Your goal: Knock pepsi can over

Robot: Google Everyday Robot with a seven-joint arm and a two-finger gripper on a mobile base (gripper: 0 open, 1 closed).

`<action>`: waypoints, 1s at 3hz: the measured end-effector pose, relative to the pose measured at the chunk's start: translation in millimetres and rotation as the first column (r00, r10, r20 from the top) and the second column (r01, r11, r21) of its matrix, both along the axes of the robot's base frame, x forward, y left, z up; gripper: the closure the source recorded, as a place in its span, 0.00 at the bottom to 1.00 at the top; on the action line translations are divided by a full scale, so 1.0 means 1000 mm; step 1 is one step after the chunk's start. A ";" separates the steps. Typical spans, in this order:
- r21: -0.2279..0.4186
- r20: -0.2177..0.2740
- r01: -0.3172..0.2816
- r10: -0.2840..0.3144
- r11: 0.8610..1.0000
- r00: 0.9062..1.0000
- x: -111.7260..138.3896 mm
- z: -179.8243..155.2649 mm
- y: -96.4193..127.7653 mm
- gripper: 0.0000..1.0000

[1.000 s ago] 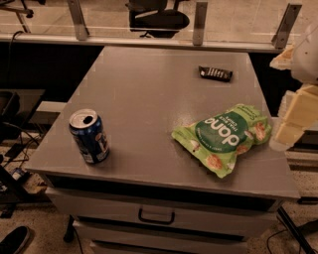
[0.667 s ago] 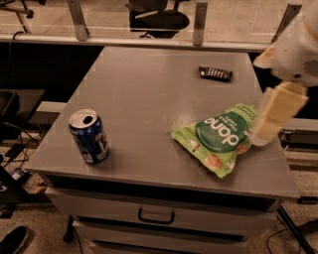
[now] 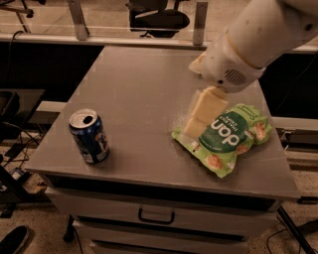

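Observation:
The pepsi can (image 3: 90,136), dark blue with a silver top, stands upright near the front left corner of the grey table (image 3: 139,94). My gripper (image 3: 201,116) hangs from the white arm coming in from the upper right. It is above the left edge of the green snack bag (image 3: 226,138), well to the right of the can and apart from it.
The table is a grey cabinet top with a drawer and handle (image 3: 156,217) below its front edge. Office chairs (image 3: 158,15) stand behind the table. Cables and floor clutter lie at the left.
The arm has swung left from the table's right edge over the snack bag, toward the can. The can and bag have not moved.

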State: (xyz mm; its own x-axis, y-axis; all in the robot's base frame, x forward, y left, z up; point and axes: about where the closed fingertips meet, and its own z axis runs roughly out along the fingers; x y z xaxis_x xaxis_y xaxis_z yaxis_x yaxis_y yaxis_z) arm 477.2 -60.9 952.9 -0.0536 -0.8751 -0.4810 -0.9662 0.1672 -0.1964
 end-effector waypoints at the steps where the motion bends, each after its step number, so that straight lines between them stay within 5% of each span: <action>1: 0.063 -0.008 -0.056 0.057 0.996 0.998 -0.002 -0.009 0.040 0.00; 3: 0.153 -0.015 -0.137 0.141 0.979 0.990 -0.015 -0.034 0.121 0.00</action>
